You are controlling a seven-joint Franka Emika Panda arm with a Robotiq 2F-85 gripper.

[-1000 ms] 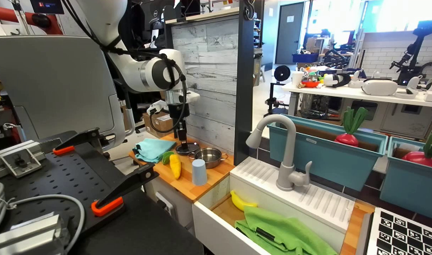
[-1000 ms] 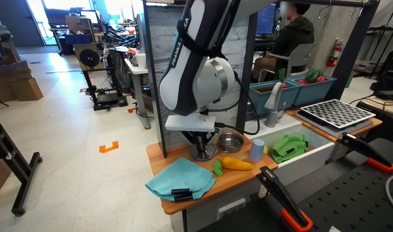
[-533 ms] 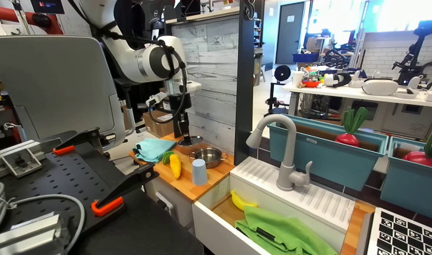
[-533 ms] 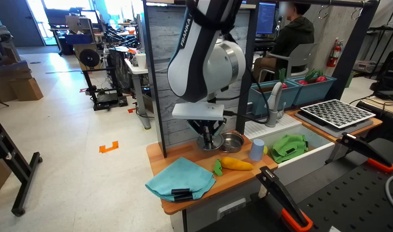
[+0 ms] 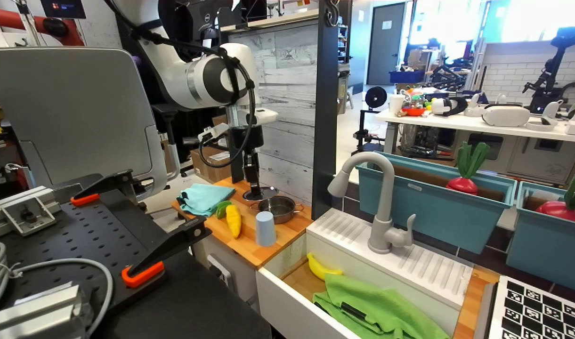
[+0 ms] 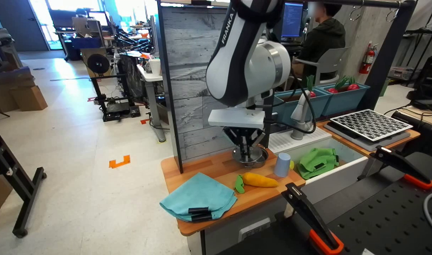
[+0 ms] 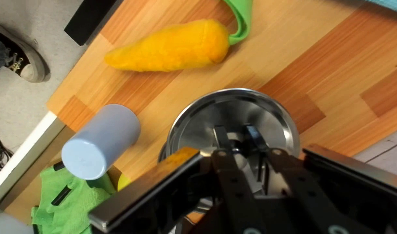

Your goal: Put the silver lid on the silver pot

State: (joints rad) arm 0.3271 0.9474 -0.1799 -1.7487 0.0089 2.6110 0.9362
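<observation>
Now gripping, in an exterior view, the small round shiny silver metal lid (image 5: 267, 193) with the downward-pointing black two-fingered gripper (image 5: 255, 190) on the white-and-black jointed robot arm (image 5: 207, 84). Holding it raised at the far left of the squat silver metal pot (image 5: 281, 217) with a dark inside. Shows, on the same orange-brown wooden worktop (image 5: 249, 249), the plain pale blue-grey cup (image 5: 265, 230) standing nearer than the pot, and the orange-yellow, green-leaved plush carrot (image 5: 233, 221) lying left of the cup. Further right, takes in the white box-like sink (image 5: 287, 306) with a curved yellow banana (image 5: 319, 269) and a rumpled green cloth (image 5: 381, 306) inside.

In an exterior view, shows the lid overlapping the left part of the pot, leaving the right wall in view. Cannot tell if touching the rim or just clear of it. Lays out a folded turquoise cloth (image 6: 200, 196) at the near left of the worktop and a flat black-and-white patterned board (image 6: 371, 124) well off to the right.

In the wrist view, has the slim dark fingers (image 7: 221, 138) clasped on either side of the lid's centre. Shows the lid hiding most of the pot, with a sliver of rim to the left, and the cup farther left.
</observation>
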